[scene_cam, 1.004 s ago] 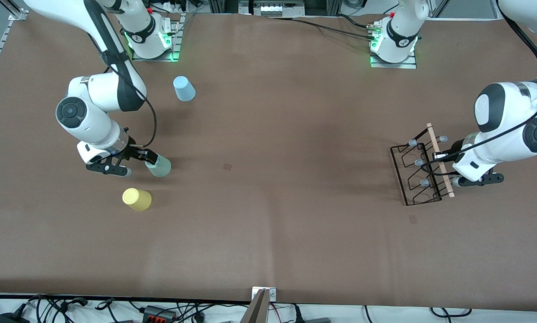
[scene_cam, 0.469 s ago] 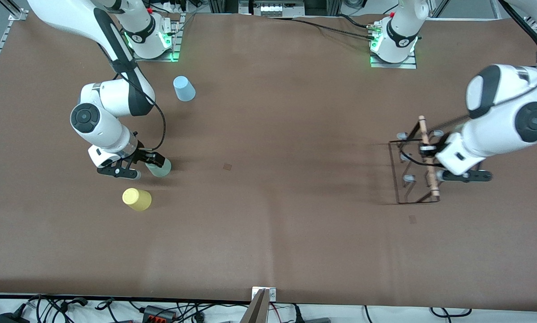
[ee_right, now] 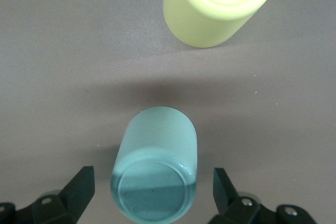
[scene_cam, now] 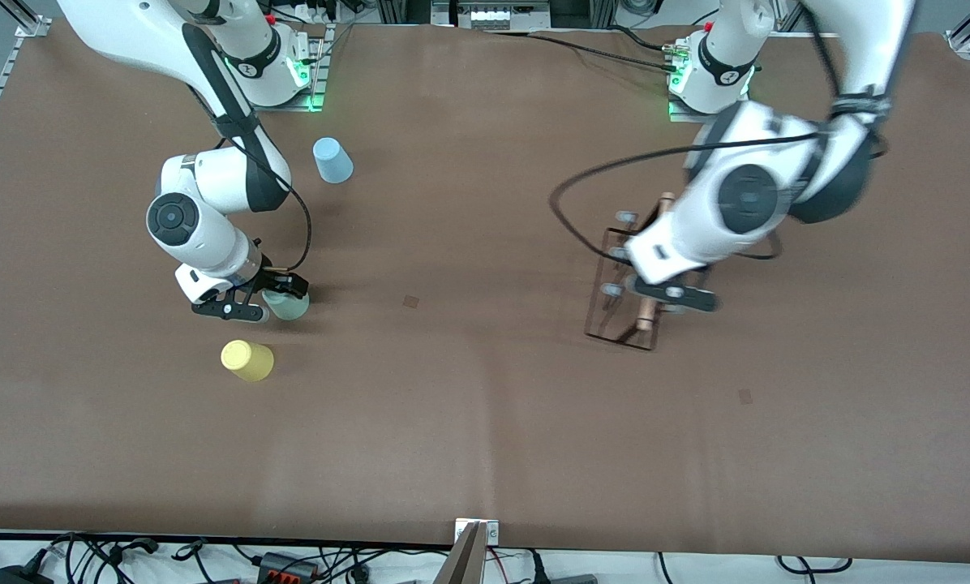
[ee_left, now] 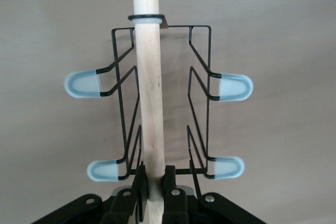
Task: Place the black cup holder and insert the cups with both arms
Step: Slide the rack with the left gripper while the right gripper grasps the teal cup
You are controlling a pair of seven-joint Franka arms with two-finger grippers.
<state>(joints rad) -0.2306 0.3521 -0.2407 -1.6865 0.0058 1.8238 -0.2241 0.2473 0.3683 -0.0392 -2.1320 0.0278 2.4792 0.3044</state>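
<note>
My left gripper (scene_cam: pixel 652 292) is shut on the light wooden rod of the black cup holder (scene_cam: pixel 615 280) and holds the rack over the table, between its middle and the left arm's end. In the left wrist view the fingers (ee_left: pixel 139 184) clamp the rod (ee_left: pixel 150 93), with grey-blue capped pegs on both sides. My right gripper (scene_cam: pixel 263 297) is open around the mint green cup (scene_cam: pixel 292 307), one finger (ee_right: pixel 79 187) on each side and gaps to the cup (ee_right: pixel 156 174). The yellow cup (scene_cam: pixel 247 361) stands nearer the camera and shows in the right wrist view (ee_right: pixel 218 3). The light blue cup (scene_cam: pixel 332 161) stands near the right arm's base.
All three cups stand mouth down at the right arm's end of the brown table (scene_cam: pixel 469 405). Cables and plugs lie along the table edge nearest the camera (scene_cam: pixel 274 561). A black cable (scene_cam: pixel 566 191) loops from the left arm above the table.
My left arm has swung the cup holder from the left arm's end toward the table's middle. My right gripper has shifted slightly farther around the mint green cup and stays open.
</note>
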